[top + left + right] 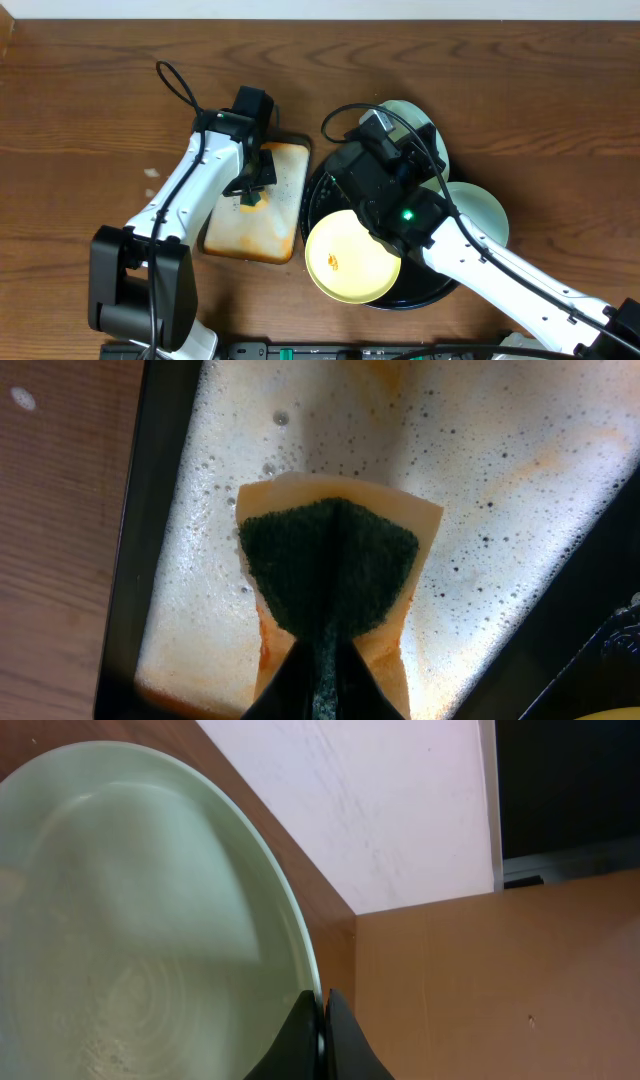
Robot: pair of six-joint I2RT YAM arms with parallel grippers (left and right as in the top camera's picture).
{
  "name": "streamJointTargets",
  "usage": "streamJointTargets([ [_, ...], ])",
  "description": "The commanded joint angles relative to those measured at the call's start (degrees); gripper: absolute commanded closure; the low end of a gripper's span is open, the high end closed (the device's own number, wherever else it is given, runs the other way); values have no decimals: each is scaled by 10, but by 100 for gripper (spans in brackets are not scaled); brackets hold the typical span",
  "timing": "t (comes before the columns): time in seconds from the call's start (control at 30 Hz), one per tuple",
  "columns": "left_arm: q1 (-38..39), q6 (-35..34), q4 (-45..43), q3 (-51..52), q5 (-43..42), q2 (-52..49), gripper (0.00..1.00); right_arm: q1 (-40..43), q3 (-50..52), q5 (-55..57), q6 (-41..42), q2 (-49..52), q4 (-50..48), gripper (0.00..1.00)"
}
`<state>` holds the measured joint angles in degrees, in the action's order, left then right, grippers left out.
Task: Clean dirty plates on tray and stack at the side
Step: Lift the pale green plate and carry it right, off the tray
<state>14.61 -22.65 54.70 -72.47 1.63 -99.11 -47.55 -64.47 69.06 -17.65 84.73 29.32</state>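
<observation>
Apparently a scrubbing step: one plate is gripped, and the sponge is over the foam.

The right hand (322, 1010) is closed tight on the rim of a mint-green plate (130, 920) at the far side of the black tray (318, 200), which lies right of the middle of the surface. The left hand (250, 195) pinches the sponge (330, 570) firmly above the foamy rectangular tray (285, 165). The yellow plate (350, 262), with an orange speck, is on the black tray's side toward the near edge. A second green plate (485, 205) is partly on the tray, toward the right edge. I think the next move must put the held plate down, releasing the rim grip.
</observation>
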Motion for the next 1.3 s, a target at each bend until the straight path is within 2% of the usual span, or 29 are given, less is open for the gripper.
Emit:
streamJointTargets([
  [0.0, -2, 3, 3, 2, 0, 0, 92, -5, -12, 21, -2, -8, -2, 99],
  [0.4, -2, 4, 3, 2, 0, 0, 92, -5, -12, 21, 2, -8, -2, 99],
  [0.6, -2, 3, 3, 2, 0, 0, 92, 3, -12, -5, 93, -8, 7, 99],
  [0.67, -2, 3, 3, 2, 0, 0, 92, 18, -12, -57, 158, -8, 24, 99],
  [0.73, -2, 3, 3, 2, 0, 0, 92, 46, -12, -164, 231, -8, 50, 99],
  [0.83, -2, 3, 3, 2, 0, 0, 92, 101, -12, -317, 288, -9, 73, 99],
  [1.1, -2, 3, 5, 2, 0, 0, 91, 278, -12, -577, 325, -64, 103, 99],
  [1.27, -2, 3, 5, 2, 0, 0, 92, 449, -12, -700, 365, -99, 121, 99],
])
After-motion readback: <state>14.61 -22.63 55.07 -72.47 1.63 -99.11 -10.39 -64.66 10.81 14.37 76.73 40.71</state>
